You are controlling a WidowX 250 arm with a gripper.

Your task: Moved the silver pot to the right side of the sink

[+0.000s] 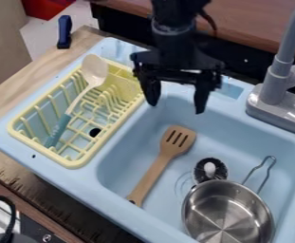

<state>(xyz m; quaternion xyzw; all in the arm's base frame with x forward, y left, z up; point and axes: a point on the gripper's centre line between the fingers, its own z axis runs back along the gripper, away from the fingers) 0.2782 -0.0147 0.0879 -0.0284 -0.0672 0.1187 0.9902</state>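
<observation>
My gripper [177, 107] hangs over the back left part of the blue sink [127, 140], its two fingers spread wide with nothing between them. The silver pot [227, 211] stands upright in the front right part of the basin, well below and to the right of the gripper in the view. Its wire handle points up and to the right. The pot is empty, and its back edge is beside the dark round brush.
A wooden slotted spatula [161, 163] lies in the basin's left half. The brush [209, 170] sits behind the pot. On the left, a yellow dish rack [80, 161] holds a spoon [94, 73]. A grey faucet [277, 80] rises at the back right.
</observation>
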